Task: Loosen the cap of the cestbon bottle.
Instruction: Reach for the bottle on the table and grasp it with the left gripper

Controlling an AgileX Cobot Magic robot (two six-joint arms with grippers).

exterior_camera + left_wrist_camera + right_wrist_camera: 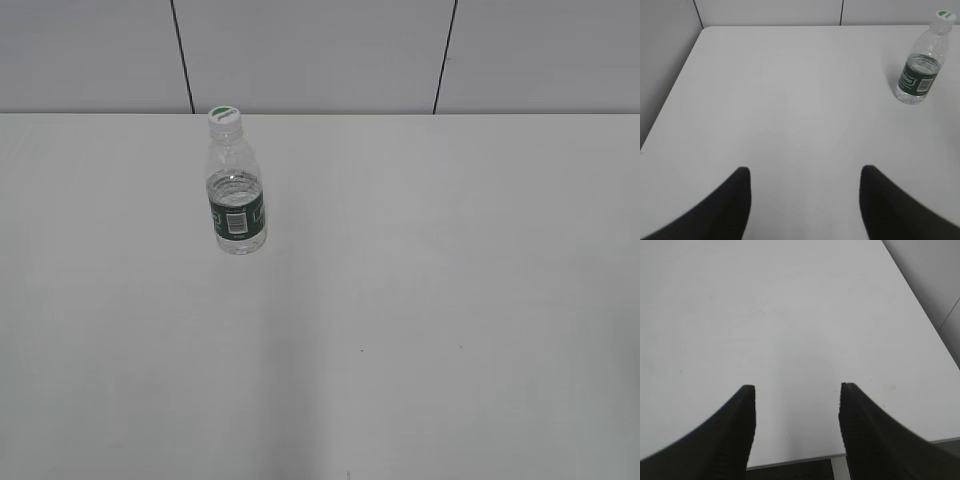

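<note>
The left pincer hangs over bare white tabletop, its two dark, smooth-looking fingers spread wide with nothing between them. From its wrist view the small clear ribbed plastic cestbon bottle stands ahead and off to the right, well apart from the fingers. The bottle is upright, long axis vertical, on the left half of the tabletop towards the far edge in the exterior view, partly filled with water, with a dark green label band and a white barcode patch around its lower body. Its small round white plastic screw cap, marked green on top, sits on the neck and looks fully seated.

The right pincer also gapes wide and empty; its dark finger pads are finely ribbed. Its view shows only plain tabletop and the near edge, no bottle.

Judging from this, the left arm is the nearer one and would need to travel forward and rightward to steady the body, leaving the cap for a grip from above.
</note>
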